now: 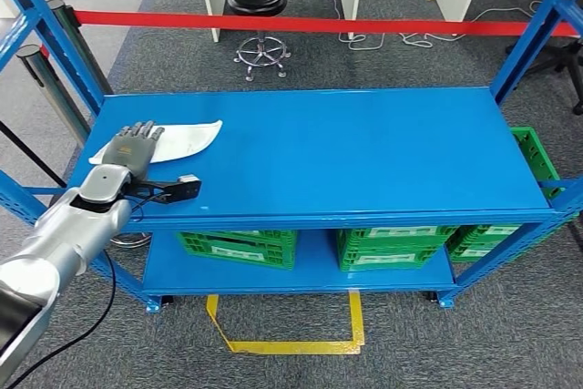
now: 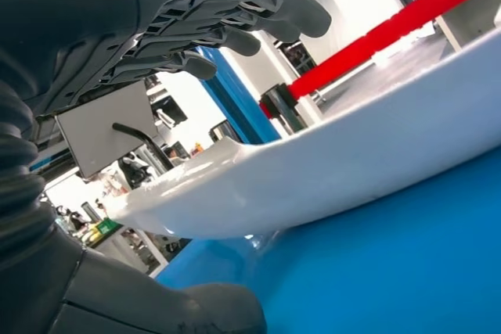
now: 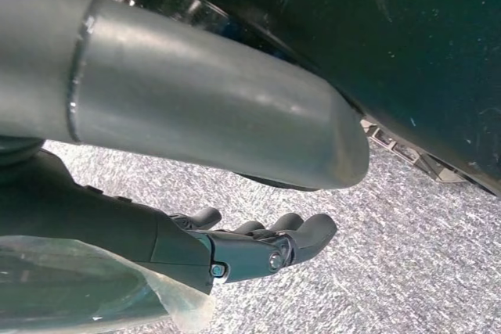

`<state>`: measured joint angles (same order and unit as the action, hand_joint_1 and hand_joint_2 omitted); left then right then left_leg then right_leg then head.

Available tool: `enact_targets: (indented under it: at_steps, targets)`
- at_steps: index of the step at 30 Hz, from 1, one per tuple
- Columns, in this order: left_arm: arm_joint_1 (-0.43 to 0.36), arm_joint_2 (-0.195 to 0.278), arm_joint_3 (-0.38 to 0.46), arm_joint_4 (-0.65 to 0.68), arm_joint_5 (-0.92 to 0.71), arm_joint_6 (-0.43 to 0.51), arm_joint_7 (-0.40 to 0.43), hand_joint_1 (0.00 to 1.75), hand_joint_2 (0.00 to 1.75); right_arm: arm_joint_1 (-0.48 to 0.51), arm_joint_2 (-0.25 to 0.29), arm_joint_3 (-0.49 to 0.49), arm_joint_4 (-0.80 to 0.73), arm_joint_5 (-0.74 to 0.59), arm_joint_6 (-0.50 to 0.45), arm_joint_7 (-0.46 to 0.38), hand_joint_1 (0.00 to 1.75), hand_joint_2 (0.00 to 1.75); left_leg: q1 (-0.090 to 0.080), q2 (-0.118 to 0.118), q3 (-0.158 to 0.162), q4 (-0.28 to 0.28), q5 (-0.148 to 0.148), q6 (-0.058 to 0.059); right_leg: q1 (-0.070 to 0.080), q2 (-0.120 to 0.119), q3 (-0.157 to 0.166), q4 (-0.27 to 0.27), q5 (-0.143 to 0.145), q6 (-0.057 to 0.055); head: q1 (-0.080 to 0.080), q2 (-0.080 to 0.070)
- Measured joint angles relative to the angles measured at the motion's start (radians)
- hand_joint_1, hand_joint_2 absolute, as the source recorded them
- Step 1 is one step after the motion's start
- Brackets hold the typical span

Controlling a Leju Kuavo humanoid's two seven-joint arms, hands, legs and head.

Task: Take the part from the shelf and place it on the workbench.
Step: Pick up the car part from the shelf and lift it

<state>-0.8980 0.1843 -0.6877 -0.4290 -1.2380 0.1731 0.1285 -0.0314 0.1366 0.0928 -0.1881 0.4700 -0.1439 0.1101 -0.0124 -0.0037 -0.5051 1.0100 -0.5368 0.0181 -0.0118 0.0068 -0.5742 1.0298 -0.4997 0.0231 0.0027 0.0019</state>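
Silver and near the lower left corner of the head view, the left arm [image 1: 66,234] reaches up over the front edge of the blue shelf [image 1: 343,157], and its left hand [image 1: 132,148] lies over the near end of the part [image 1: 180,139], a flat white curved piece resting on the top deck at the shelf's left end. That hand's fingers [image 2: 260,5] are stretched out and spread above the part's upper face, with the thumb [image 2: 195,310] below beside the blue deck; the hand grips nothing, and whether the fingers touch the part cannot be told. A small black camera bracket [image 1: 175,189] juts from the wrist along the shelf's front lip. Behind the shelf, a red barrier tape [image 1: 310,24] runs across the grey carpet from two grey posts [image 1: 58,79] at the left, and one black stool [image 1: 258,2] stands beyond it. On the floor in front lies a square outline of yellow tape [image 1: 292,345]. Under the top deck, two stacks of green crates [image 1: 237,248] sit on the lower level, and more green crates show past the shelf's right end. The right hand [image 3: 260,244] hangs over the carpet with fingers loosely extended, holding nothing.
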Motion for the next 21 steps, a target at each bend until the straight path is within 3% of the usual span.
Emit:
enact_targets:
  at_steps: [1, 5, 21]
  targets:
    - [0.0, 0.0, 0.0, 0.002, 0.0, -0.004, 0.002, 0.01, 1.75, 0.0, 0.0, 0.0, 0.0, 0.0, -0.001, 0.0, 0.0, 0.0, 0.0, 0.0, 0.0, 0.0, 0.0, 0.0, 0.0, 0.0, 0.0, 0.0, 0.0, 0.0, 0.0, 0.0]
    - [-0.001, -0.001, 0.004, 0.011, 0.0, -0.029, 0.01, 1.75, 1.75, 0.0, 0.0, 0.0, 0.0, 0.001, -0.003, 0.0, 0.0, 0.0, 0.0, 0.0, 0.0, 0.0, 0.0, 0.0, 0.0, 0.0, 0.0, 0.0, 0.0, 0.0, 0.0, 0.0]
    - [-0.012, -0.001, 0.022, 0.035, -0.011, -0.04, 0.032, 1.75, 1.75, 0.0, 0.0, -0.001, 0.0, 0.005, -0.005, -0.001, 0.0, 0.0, 0.0, 0.0, 0.0, 0.0, 0.0, 0.0, 0.0, 0.0, 0.0, 0.0, 0.0, 0.0, 0.0, 0.0]
